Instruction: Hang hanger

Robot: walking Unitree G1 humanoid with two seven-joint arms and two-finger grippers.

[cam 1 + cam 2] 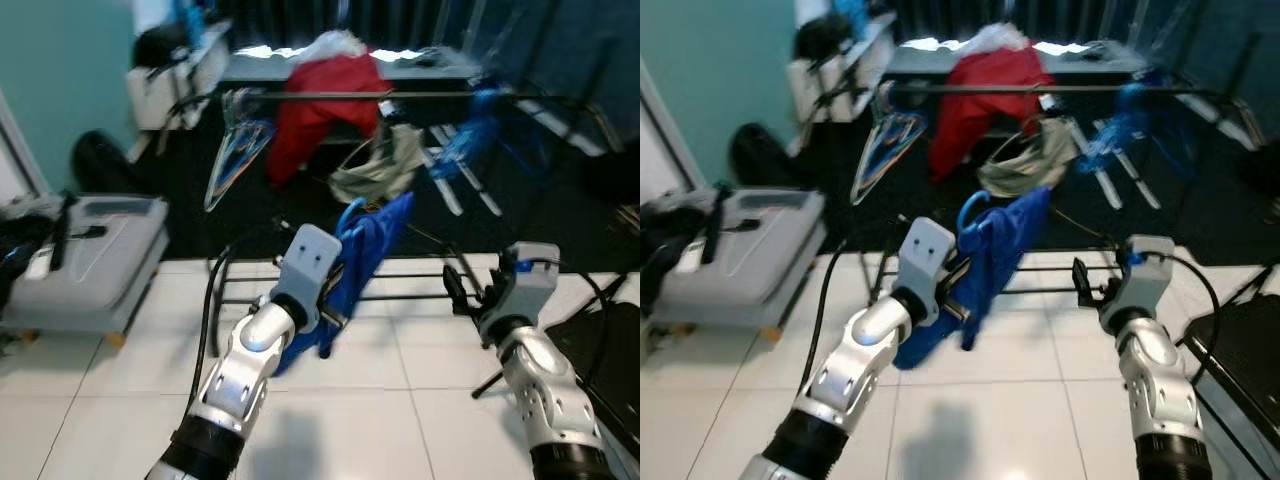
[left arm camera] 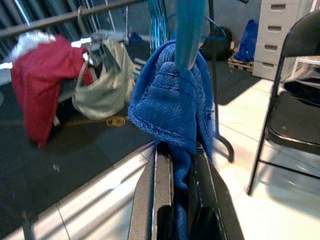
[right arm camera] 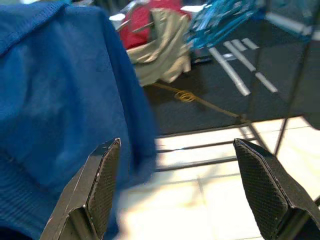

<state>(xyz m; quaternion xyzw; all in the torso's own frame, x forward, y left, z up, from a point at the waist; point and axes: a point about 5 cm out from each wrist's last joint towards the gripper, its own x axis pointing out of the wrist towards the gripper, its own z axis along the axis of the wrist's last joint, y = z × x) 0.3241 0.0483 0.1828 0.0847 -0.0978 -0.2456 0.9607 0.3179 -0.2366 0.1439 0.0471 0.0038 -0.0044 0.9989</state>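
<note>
A blue hanger (image 1: 350,212) draped with a blue garment (image 1: 372,250) is held up in front of me. My left gripper (image 2: 182,200) is shut on the hanger and cloth, its fingers (image 2: 162,190) pinching the blue fabric (image 2: 172,100) under the teal hook (image 2: 190,30). To the right of the garment, my right gripper (image 1: 472,290) stands open, nothing between its pads (image 3: 102,190). Beyond, the dark clothes rail (image 1: 400,96) carries a grey bag (image 1: 375,170) and blue hangers (image 1: 480,125), with a red garment behind it.
Low black bars of the rack base (image 1: 410,275) cross the floor just past my grippers. A grey case (image 1: 95,250) lies at the left. A black folding chair (image 2: 300,100) stands on the white tiles at my right. White, blue and orange hangers (image 1: 235,150) hang from the rail's left end.
</note>
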